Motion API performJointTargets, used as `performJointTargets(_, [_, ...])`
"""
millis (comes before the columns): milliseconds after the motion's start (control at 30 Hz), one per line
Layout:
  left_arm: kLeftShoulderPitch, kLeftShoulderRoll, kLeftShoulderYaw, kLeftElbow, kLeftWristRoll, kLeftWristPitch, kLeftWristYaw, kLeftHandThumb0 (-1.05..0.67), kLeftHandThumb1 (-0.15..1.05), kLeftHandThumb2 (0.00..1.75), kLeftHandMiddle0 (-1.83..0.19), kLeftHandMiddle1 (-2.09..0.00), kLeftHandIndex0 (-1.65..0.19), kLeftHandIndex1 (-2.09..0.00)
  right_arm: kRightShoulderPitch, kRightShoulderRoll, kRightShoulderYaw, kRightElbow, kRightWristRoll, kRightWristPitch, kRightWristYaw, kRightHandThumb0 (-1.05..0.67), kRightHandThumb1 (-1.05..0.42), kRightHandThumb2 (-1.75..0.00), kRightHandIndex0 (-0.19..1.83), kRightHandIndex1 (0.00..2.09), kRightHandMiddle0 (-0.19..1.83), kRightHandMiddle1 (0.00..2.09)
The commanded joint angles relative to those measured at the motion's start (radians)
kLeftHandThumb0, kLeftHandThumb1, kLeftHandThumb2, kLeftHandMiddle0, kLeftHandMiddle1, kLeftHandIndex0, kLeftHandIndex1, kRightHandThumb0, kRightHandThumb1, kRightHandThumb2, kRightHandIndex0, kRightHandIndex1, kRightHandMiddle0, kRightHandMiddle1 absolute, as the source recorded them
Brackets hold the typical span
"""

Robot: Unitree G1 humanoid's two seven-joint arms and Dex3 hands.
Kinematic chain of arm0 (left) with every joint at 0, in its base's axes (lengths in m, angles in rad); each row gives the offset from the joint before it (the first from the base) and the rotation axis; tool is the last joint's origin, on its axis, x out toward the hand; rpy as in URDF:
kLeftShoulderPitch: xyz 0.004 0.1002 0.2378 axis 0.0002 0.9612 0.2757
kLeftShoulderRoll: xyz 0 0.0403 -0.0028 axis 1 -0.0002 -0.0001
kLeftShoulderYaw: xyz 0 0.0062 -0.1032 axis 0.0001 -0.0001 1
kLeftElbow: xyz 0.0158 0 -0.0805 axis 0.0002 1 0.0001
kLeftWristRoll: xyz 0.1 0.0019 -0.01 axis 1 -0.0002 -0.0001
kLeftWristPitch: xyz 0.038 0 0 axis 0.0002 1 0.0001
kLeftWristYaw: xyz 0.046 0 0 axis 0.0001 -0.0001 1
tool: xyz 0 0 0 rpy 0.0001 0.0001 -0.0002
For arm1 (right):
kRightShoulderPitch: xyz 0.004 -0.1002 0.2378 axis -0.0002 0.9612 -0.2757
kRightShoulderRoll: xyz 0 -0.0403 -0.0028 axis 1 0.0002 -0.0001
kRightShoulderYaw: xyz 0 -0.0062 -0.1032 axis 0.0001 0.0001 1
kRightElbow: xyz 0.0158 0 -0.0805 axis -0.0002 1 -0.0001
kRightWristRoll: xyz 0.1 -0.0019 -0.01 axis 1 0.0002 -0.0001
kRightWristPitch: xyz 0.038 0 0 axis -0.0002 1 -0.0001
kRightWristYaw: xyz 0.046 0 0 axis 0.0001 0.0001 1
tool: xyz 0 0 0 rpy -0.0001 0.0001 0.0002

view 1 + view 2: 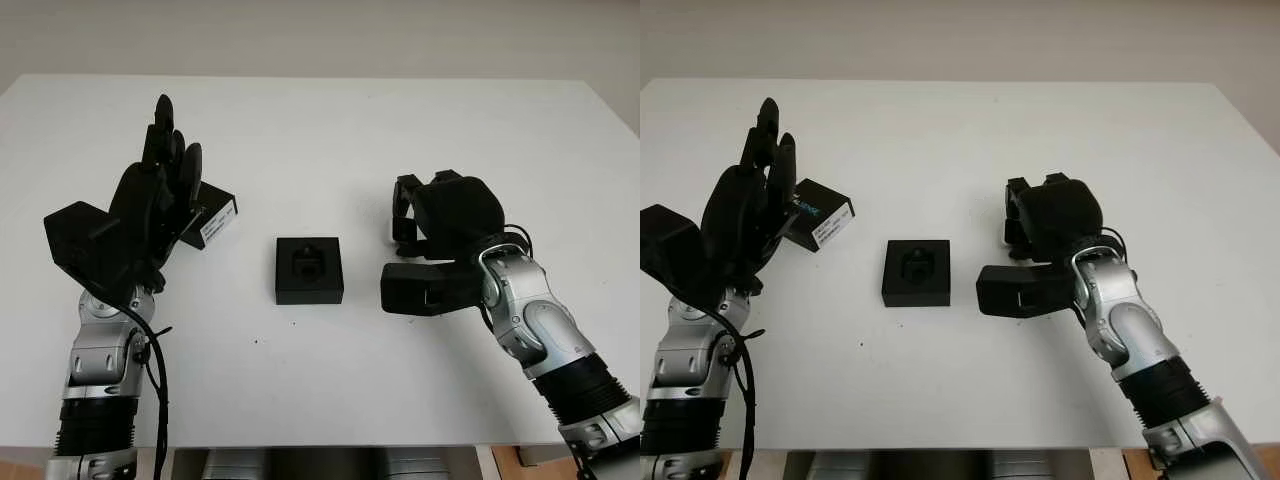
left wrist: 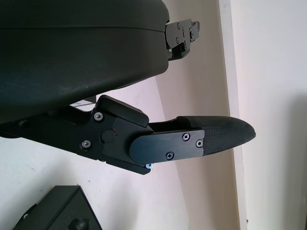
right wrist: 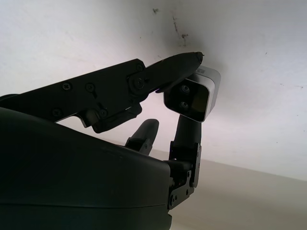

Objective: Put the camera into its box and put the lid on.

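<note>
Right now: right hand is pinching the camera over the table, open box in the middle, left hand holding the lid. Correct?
Almost. The left hand is open, holding nothing; the lid lies on the table beside it, per the right eye view. The right hand does pinch the camera; the box sits mid-table.

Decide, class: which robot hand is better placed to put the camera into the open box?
The right robot hand. In the right wrist view its fingers grip the small camera, and it sits just right of the open box. The left robot hand is open, raised near the lid.
</note>
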Motion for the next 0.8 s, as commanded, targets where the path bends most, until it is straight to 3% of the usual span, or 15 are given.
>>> performJointTargets(0, [0.007, 0.007, 0.0, -0.014, 0.002, -0.003, -0.001, -0.82, 1.05, 0.54, 0.19, 0.0, 0.19, 0.0, -0.004, -0.022, -0.01, -0.008, 0.0, -0.008, -0.009, -0.46, -1.05, -0.1, 0.28, 0.73, 0.21, 1.91])
performJointTargets(333, [0.007, 0.009, 0.001, -0.017, 0.0, 0.002, -0.007, -0.83, 1.05, 0.55, 0.19, 0.0, 0.19, 0.0, -0.024, -0.03, -0.042, -0.017, 0.066, -0.024, 0.008, -0.45, -1.05, -0.11, 0.37, 0.58, 0.2, 1.94])
performJointTargets(500, [0.008, 0.008, 0.001, -0.024, -0.002, 0.009, -0.007, -0.83, 1.05, 0.54, 0.19, 0.0, 0.19, 0.0, -0.041, -0.037, -0.071, -0.051, 0.139, -0.026, 0.09, -0.43, -1.05, -0.13, 0.37, 0.48, 0.28, 1.69])
performJointTargets(767, [0.007, 0.004, -0.003, -0.031, 0.001, 0.016, -0.002, -0.83, 1.05, 0.53, 0.19, 0.0, 0.19, 0.0, -0.087, -0.044, -0.1, -0.152, 0.214, 0.011, 0.272, -0.42, -1.05, -0.1, 0.4, 0.32, 0.25, 1.66])
